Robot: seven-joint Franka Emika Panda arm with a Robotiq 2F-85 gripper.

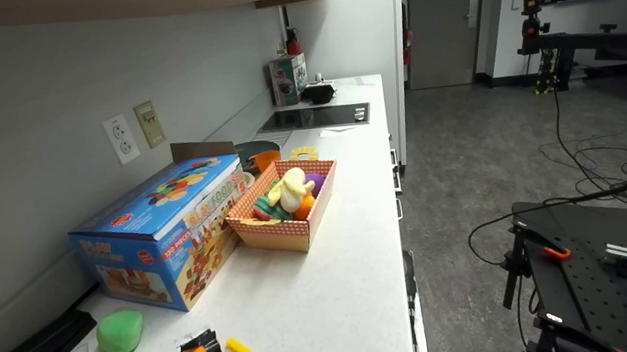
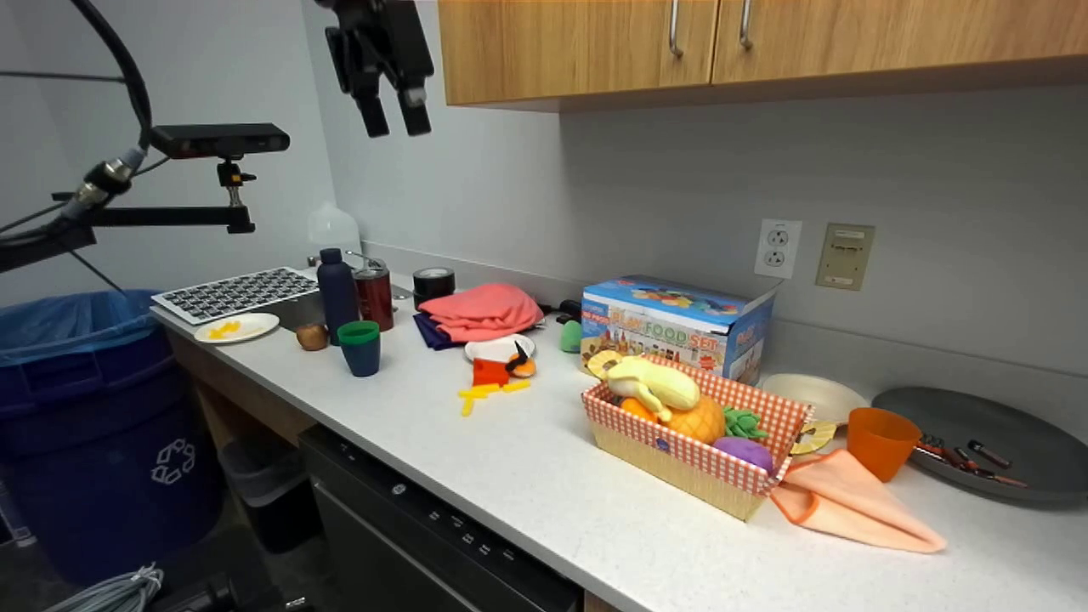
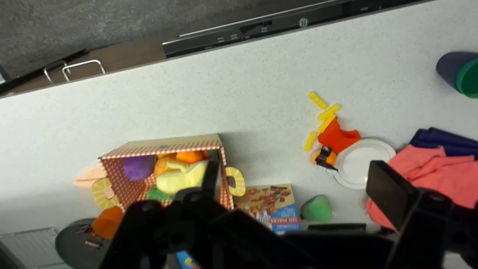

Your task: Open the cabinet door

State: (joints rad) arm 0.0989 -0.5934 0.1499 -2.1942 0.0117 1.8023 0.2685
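Beneath my jaws stretched the long white desk (image 2: 493,433). Over it hung the cabinet door (image 2: 578,51) and its twin (image 2: 892,38), light-brown, side by side, both closed; which one was meant I could not tell. So I judged nothing of the opening done: reaching a handle (image 2: 674,30), gripping it and swinging the door out were all left to me. Near one end of the desk stood the navy bin (image 2: 93,459), lined in blue, its depths hidden. The blue box (image 1: 160,229) had a raised flap (image 1: 202,148), but I could not see what it held. Just beside it, the checked basket (image 2: 671,455) carried a pale banana (image 2: 667,382) lying on top, a pineapple (image 2: 699,416) and a purple thing (image 2: 744,452) I could not name. My jaws were spread with nothing between them, pointing down, well apart from both handles. Smallest came the dark-blue cup (image 2: 361,361), green inside its rim, and the orange cup (image 2: 880,446), its bottom out of sight.
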